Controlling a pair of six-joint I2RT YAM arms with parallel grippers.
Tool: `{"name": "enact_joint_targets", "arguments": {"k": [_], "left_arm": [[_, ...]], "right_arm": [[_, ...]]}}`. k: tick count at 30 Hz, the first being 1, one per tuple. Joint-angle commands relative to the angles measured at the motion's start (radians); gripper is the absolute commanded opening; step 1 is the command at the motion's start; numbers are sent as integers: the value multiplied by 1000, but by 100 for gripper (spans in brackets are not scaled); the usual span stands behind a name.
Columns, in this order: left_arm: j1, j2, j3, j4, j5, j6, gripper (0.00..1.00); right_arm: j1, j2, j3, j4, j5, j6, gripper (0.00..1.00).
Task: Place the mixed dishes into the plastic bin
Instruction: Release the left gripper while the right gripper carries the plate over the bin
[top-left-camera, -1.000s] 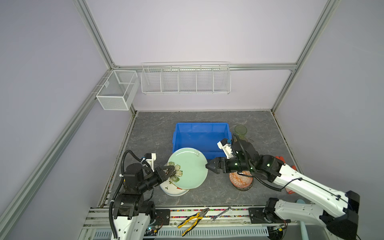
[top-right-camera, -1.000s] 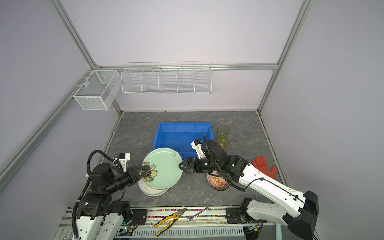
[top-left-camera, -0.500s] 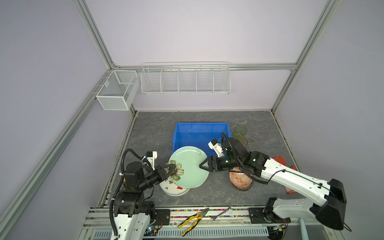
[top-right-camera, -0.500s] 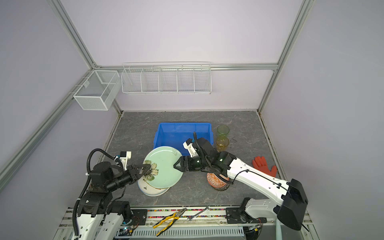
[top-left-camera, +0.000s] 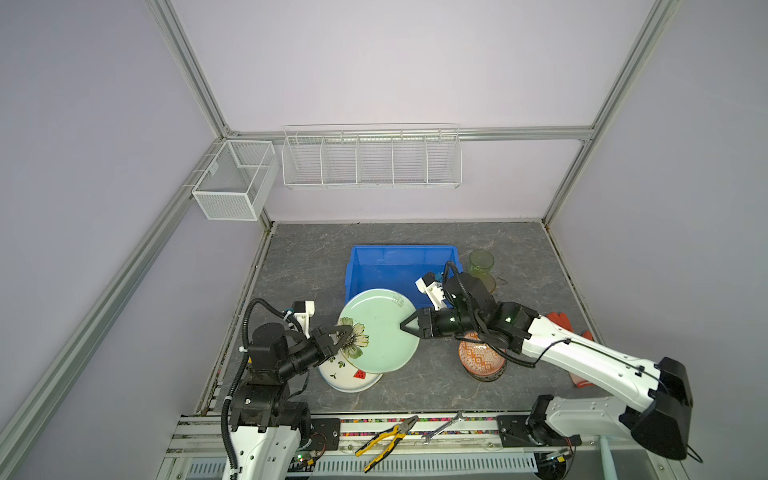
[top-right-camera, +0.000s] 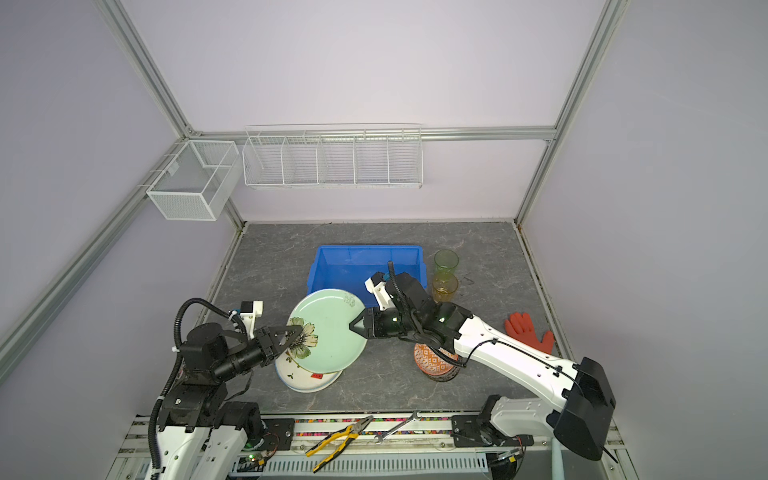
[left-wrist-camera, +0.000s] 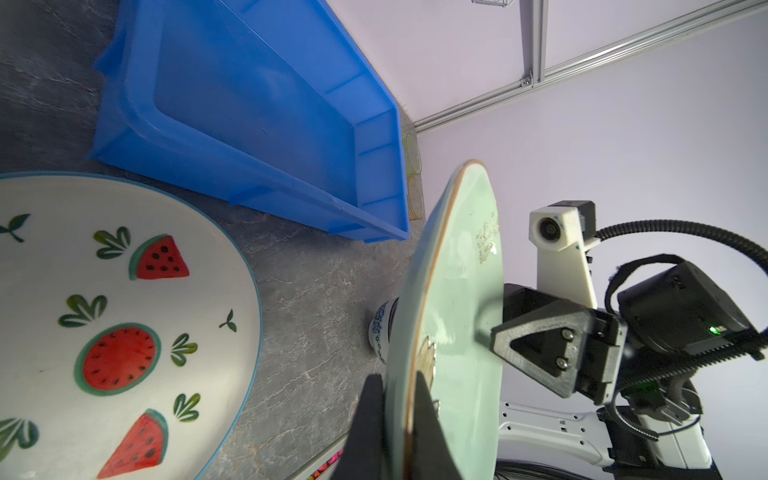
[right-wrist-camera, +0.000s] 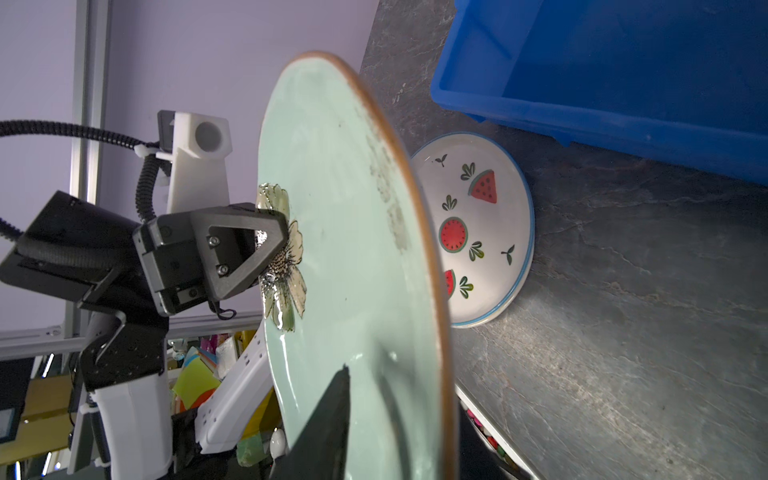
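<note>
Carefully seat the round pale-green flowered ceramic plate (top-left-camera: 380, 332) between right gripper (top-left-camera: 403, 326) fingers, closure unclear, before loosening left gripper (top-left-camera: 345, 333), clamped opposite.

Pale green flowered plate (top-left-camera: 382, 328), watermelon-print white plate (left-wrist-camera: 104, 311), blue bin (top-left-camera: 403, 249)

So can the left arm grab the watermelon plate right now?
Probably not. The left pincer is shut on the green plate, held tilted over the watermelon plate and covering part of it.
</note>
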Motion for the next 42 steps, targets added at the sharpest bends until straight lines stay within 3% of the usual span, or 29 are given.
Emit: {"name": "enact_joint_targets", "arguments": {"k": [1, 5, 7, 21, 25, 35, 42], "left_arm": [[-6, -15, 6, 93, 45, -23, 0], [-8, -16, -3, 89, 43, -22, 0], [-10, -19, -10, 82, 40, -17, 1], [-10, -13, -13, 68, 19, -1, 78], [-10, 21, 42, 3, -26, 55, 99], [-8, 159, 242, -186, -217, 235, 98], [10, 210, 267, -205, -241, 273, 98]], "right_arm": [[-3, -11, 4, 56, 10, 16, 27], [-4, -10, 10, 59, 17, 18, 9], [-4, -10, 13, 60, 21, 20, 7], [-22, -28, 47, 58, 79, 23, 7], [-42, -27, 47, 78, 91, 43, 7], [-142, 56, 125, 86, 35, 52, 7], [-244, 168, 224, 80, -22, 26, 7]]}}
